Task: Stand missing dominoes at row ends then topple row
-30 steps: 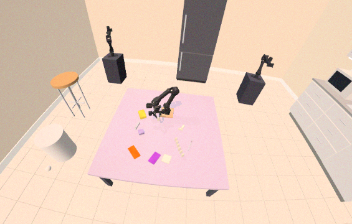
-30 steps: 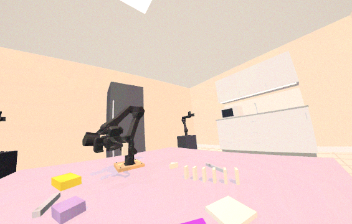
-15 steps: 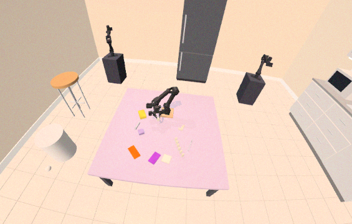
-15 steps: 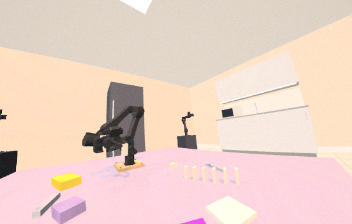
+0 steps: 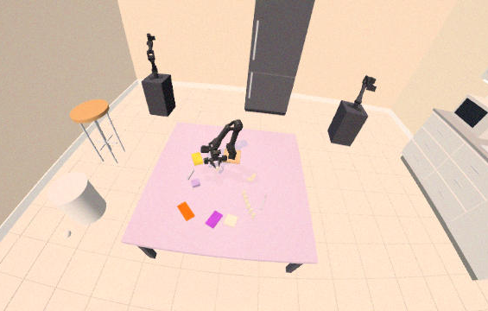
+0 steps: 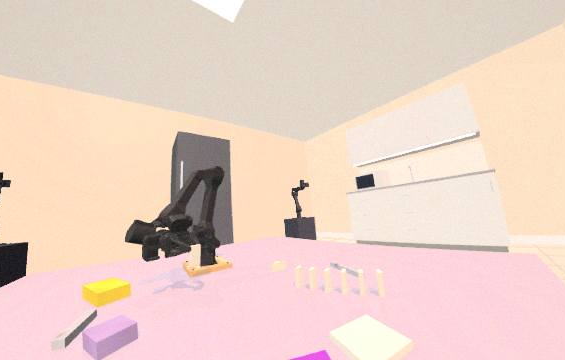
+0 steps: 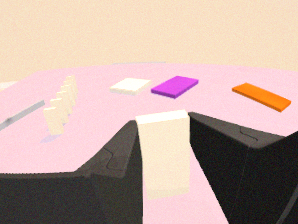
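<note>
My gripper [image 5: 217,164] [image 6: 193,256] [image 7: 161,124] is shut on a cream domino [image 6: 195,251] [image 7: 162,143] and holds it upright above the pink table, close to the arm's base. A row of several cream dominoes [image 5: 249,205] [image 6: 338,281] [image 7: 60,106] stands well away from the gripper, toward the table's middle. One more loose domino [image 5: 251,176] [image 6: 278,265] lies flat between the arm's base and the row.
On the pink table [image 5: 278,173] lie a yellow block [image 5: 197,158] [image 6: 106,291], a lilac block [image 5: 195,182] [image 6: 110,336], an orange tile [image 5: 186,211] [image 7: 261,96], a magenta tile [image 5: 213,218] [image 7: 174,86], a cream tile [image 5: 231,220] [image 6: 370,339] [image 7: 131,86] and two grey bars [image 5: 190,174] [image 5: 263,201].
</note>
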Motion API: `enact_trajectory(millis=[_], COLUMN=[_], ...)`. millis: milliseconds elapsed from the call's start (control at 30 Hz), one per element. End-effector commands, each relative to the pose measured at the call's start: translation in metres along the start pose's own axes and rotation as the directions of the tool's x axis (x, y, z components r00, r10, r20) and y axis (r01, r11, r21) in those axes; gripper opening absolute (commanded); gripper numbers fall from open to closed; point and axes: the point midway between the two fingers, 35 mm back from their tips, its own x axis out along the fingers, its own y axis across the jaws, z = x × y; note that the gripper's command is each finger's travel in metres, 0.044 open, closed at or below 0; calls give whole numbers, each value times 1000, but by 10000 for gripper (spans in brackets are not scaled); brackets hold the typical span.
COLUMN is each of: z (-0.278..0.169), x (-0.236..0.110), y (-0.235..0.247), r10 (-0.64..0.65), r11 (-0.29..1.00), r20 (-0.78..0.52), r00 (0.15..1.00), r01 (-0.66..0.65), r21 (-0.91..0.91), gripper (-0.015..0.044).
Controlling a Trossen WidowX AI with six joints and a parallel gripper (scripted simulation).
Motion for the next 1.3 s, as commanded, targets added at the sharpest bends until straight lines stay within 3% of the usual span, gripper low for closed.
enact_trajectory(millis=[0, 1267], z=[-11, -70], x=[1, 12], y=[-1, 6], r10=[0, -1], r11=[1000, 1000], r20=[-5, -7], r00=[1000, 1000], r01=[0, 1], r21=[13, 18], gripper=[107, 107])
